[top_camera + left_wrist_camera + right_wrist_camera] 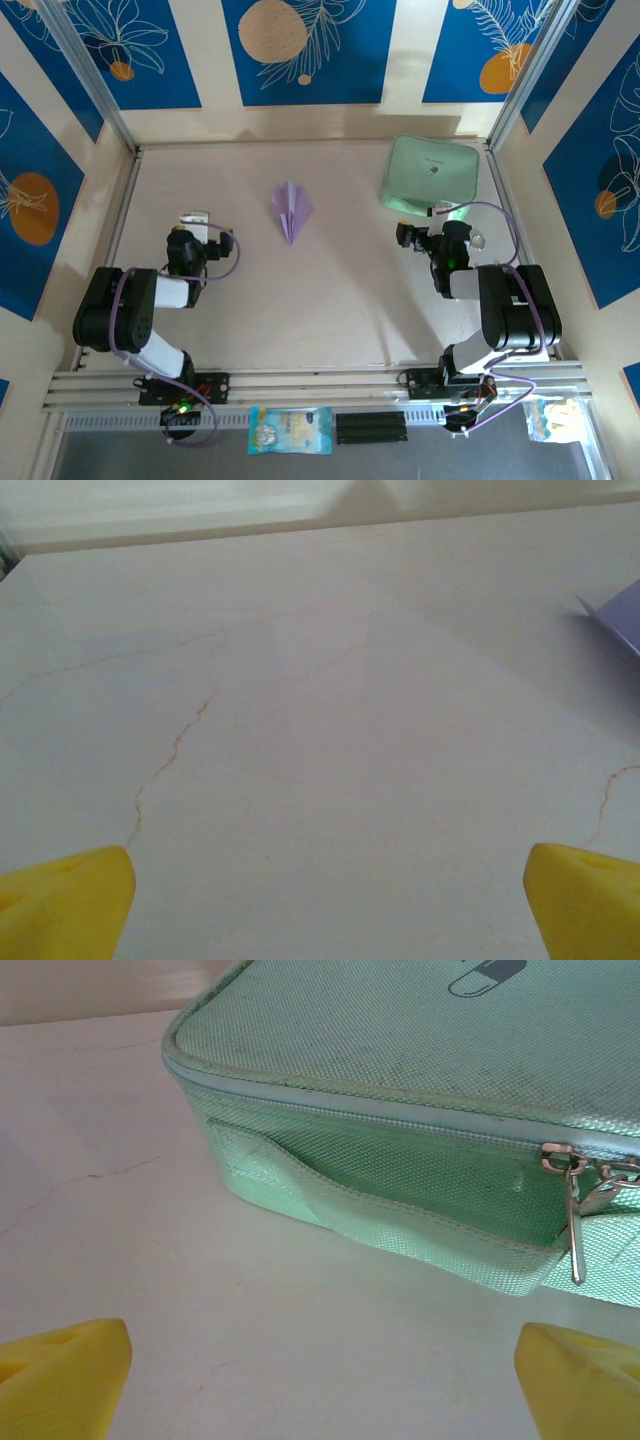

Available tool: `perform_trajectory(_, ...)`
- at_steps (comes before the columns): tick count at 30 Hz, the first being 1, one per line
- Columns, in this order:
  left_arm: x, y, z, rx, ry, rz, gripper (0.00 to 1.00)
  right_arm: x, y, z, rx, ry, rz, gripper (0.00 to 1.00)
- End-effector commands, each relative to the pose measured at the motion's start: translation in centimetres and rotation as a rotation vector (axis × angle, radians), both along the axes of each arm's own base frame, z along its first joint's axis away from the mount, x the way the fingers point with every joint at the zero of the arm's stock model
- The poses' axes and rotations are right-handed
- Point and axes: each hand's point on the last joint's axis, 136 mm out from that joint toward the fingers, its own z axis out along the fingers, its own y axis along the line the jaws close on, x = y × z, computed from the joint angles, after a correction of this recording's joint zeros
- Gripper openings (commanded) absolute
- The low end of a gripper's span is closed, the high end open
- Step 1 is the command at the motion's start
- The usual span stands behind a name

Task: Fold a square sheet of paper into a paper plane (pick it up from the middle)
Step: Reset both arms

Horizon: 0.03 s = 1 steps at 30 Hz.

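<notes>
The sheet of paper lies as a pale lilac paper plane [291,210], a creased dart with a centre ridge, flat on the table's middle with its point toward the near edge. One corner of the paper plane [618,613] reaches the right edge of the left wrist view. My left gripper [196,220] hovers at the left, well left of the plane, and is open with bare table between its yellow fingertips [70,895]. My right gripper [442,212] is open too, its fingertips [575,1375] facing the case, nothing between them.
A mint-green zipped case [432,172] lies at the back right, its front edge [400,1215] just ahead of the right gripper. Blue patterned walls enclose the table on three sides. A rail [320,385] runs along the near edge.
</notes>
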Motion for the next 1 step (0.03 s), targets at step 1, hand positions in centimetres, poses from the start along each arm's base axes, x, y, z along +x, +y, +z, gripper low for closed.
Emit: perform_trajectory(1,0.41,-0.22,0.42,0.023,-0.015,-0.009,1.00,0.41,0.29,0.64,0.010,-0.017,0.019,0.99)
